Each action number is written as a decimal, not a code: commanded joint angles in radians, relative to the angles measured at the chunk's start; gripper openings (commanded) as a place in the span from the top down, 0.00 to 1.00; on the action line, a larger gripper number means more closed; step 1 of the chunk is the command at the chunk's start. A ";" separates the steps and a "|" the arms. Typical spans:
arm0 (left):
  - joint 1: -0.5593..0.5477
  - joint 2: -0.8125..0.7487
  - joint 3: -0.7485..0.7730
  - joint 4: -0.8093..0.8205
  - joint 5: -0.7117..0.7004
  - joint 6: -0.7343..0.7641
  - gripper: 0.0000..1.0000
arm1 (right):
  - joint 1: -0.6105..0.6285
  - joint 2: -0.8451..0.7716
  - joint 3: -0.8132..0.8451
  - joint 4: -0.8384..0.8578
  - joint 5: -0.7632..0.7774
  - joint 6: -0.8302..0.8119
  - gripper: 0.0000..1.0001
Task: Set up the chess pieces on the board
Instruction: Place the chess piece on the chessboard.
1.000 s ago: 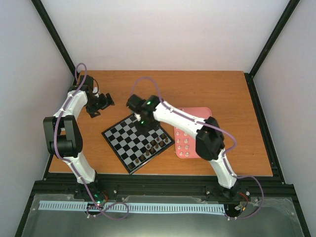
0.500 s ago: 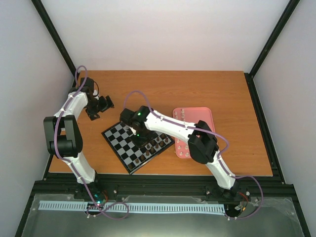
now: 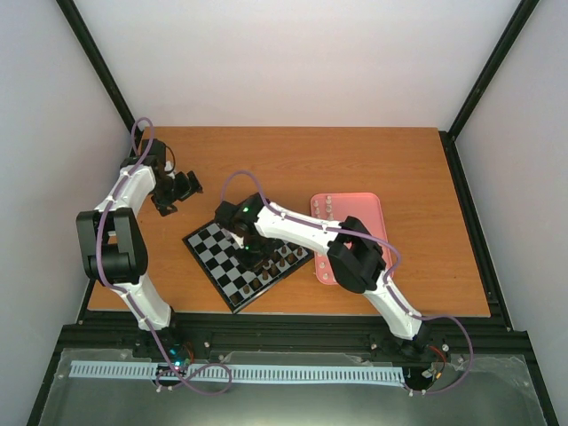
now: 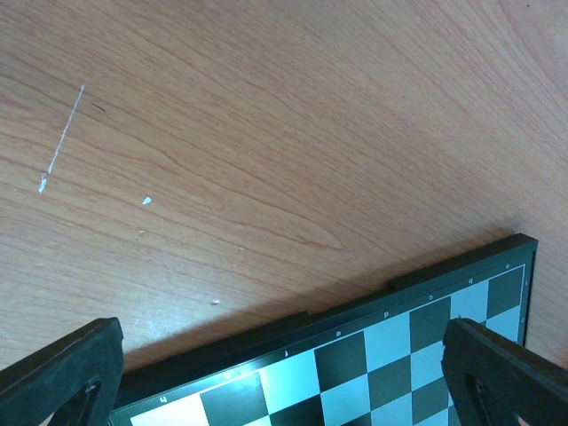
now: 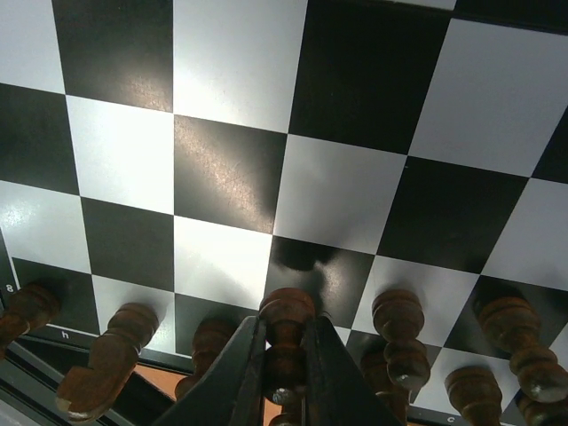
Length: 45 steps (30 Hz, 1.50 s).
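The board (image 3: 222, 253) lies tilted at the table's middle, with several dark brown pieces (image 3: 271, 266) along its near right side. My right gripper (image 3: 251, 247) is over the board and shut on a dark brown piece (image 5: 286, 342), held just above a black square in the second row. Other brown pieces (image 5: 398, 330) stand beside it. Cream-white pieces (image 3: 330, 260) stand in the pink tray (image 3: 364, 206). My left gripper (image 3: 177, 188) hangs open and empty beyond the board's far left corner; its fingers (image 4: 501, 373) frame the board's rim (image 4: 355, 311).
The pink tray lies right of the board, partly under the right arm. Black frame posts rise at the table's back corners. Bare wood (image 4: 266, 133) lies under the left gripper.
My right arm has moved toward the table's near side and lowered over the board with the brown piece. The left gripper has shifted slightly.
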 commanded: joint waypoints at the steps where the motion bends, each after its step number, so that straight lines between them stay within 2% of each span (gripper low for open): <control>1: 0.006 -0.031 0.003 0.002 0.000 -0.009 0.00 | 0.002 0.017 0.013 -0.006 -0.003 -0.010 0.93; 19: 0.006 -0.025 0.004 0.010 0.016 -0.001 0.00 | -0.017 0.064 0.060 -0.032 0.025 -0.023 0.91; 21: 0.006 -0.023 0.002 0.010 0.015 0.001 0.00 | -0.018 0.063 0.061 -0.035 0.028 -0.024 0.87; 30: 0.006 -0.016 0.002 0.010 0.017 0.003 0.00 | -0.018 0.048 0.058 -0.029 0.020 -0.033 0.80; 36: 0.006 -0.014 0.002 0.011 0.016 0.004 0.00 | -0.018 0.019 0.069 -0.023 0.033 -0.042 0.78; 45: 0.006 -0.016 0.001 0.006 0.015 0.008 0.00 | -0.034 -0.047 0.230 -0.088 0.086 -0.062 0.69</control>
